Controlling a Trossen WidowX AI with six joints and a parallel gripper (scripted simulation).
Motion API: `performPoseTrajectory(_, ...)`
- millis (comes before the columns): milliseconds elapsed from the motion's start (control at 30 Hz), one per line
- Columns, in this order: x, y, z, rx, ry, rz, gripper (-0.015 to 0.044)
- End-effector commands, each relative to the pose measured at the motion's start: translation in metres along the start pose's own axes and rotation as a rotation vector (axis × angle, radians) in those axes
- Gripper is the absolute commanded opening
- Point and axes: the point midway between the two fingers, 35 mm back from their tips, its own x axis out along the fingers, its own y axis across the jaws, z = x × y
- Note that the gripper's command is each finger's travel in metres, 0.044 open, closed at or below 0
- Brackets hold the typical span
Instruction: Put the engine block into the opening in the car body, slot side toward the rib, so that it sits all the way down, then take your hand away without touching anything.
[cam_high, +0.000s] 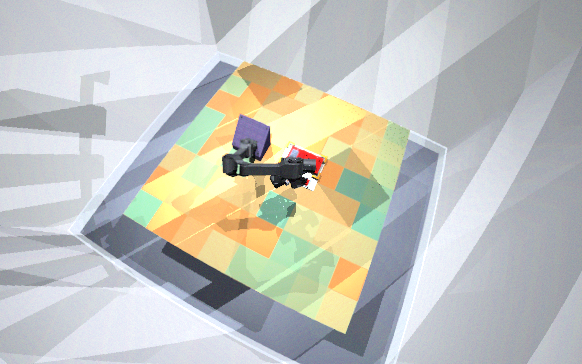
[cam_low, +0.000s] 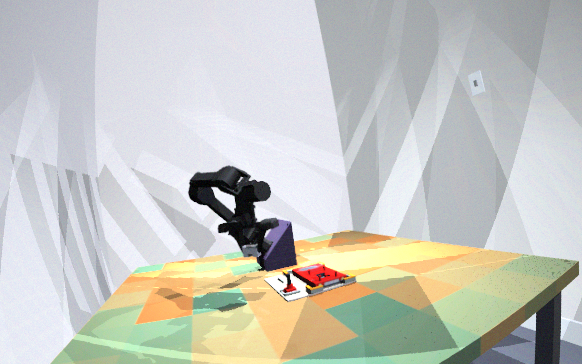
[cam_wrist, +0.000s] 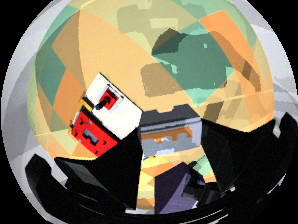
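Observation:
The engine block (cam_low: 249, 251) (cam_wrist: 170, 137) is a grey block with a notched dark upper edge. My gripper (cam_low: 250, 248) (cam_wrist: 168, 125) is shut on it, with a black finger on either side. The block hangs above the table. In the top view the gripper is seen from above and the block is hidden. The car body (cam_high: 311, 154) (cam_low: 309, 271) (cam_wrist: 107, 145) is red with yellow corners and a dark opening near its middle. It lies to the left of the held block in the wrist view, and the block is not over the opening. The rib cannot be made out.
The car body lies on a white board (cam_low: 276, 284) (cam_wrist: 121, 121). A small red piece (cam_low: 290, 288) (cam_wrist: 109, 98) with a black upright stands on the board beside it. A tall purple wedge (cam_high: 251, 130) (cam_low: 283, 252) (cam_wrist: 170, 192) stands close behind the gripper in the exterior view.

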Motion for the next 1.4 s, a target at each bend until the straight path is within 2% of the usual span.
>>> performPoseTrajectory(0, 0.0015, 0.0002, -0.0002, -0.137, 0.001, 0.002, 0.0)
performPoseTrajectory(1367, 0.0076, 0.0002, 0.0002, -1.556, -0.001, 0.002, 0.0)
